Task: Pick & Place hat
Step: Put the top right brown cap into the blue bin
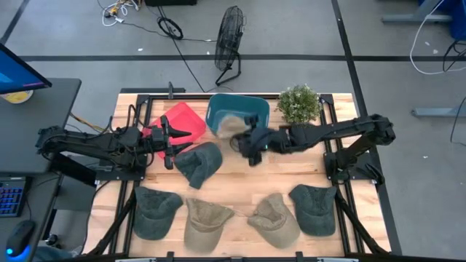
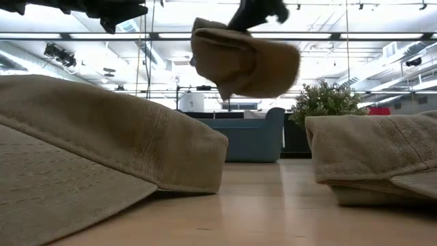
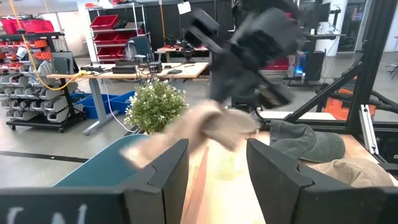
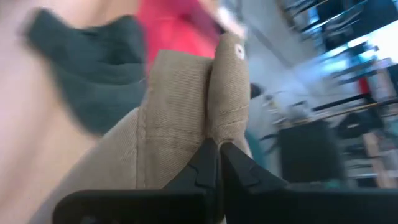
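A tan hat hangs lifted above the near rim of the blue bin; the low view shows the tan hat in the air. My right gripper reaches in from the table's right and is shut on it. My left gripper is open beside a dark green hat that lies on the table in front of the red bin. In its wrist view the left gripper touches nothing. My right gripper pinches a folded part of the tan hat's crown between its two fingers, several layers pressed together, with a small eyelet just beyond. The fingers come from the table's right. The hat hangs lifted clear of the table.
Two dark green hats and two tan hats lie in a row along the near edge. A potted plant stands at the far right, next to the blue bin. Bare wood shows mid-table.
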Robot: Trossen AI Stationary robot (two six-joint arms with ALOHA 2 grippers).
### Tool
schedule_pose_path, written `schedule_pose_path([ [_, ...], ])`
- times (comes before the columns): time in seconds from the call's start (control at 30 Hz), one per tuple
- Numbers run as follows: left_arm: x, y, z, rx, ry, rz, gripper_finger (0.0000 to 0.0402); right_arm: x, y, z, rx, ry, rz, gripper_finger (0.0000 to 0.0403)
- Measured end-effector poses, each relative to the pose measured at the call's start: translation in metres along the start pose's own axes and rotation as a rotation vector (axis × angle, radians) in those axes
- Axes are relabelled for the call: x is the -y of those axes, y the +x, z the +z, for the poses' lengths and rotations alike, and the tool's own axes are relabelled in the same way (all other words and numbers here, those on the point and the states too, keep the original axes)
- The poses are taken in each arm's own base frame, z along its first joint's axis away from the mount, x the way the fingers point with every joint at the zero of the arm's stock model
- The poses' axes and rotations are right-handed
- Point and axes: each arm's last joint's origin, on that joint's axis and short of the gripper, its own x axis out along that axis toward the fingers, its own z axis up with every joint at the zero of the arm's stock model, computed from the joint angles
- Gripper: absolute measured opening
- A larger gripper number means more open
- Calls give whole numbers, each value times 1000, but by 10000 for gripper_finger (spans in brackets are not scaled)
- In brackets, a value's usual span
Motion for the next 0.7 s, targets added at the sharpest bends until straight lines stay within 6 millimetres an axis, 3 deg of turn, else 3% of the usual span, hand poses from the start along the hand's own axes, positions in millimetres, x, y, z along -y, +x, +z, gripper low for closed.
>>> schedule_pose_path([
  [0.13, 0, 0, 0, 0, 0, 0, 165, 29, 14, -13, 10, -58, -61, 6],
  [0.33, 0, 0, 0, -3, 2, 0, 165, 62, 32, -46, 107, -106, 82, 6],
  [0.5, 0, 0, 0, -4, 2, 0, 165, 76, 44, -76, 151, -74, 148, 6],
  [0.7, 0, 0, 0, -4, 2, 0, 165, 74, 61, -110, 171, -71, 160, 5],
])
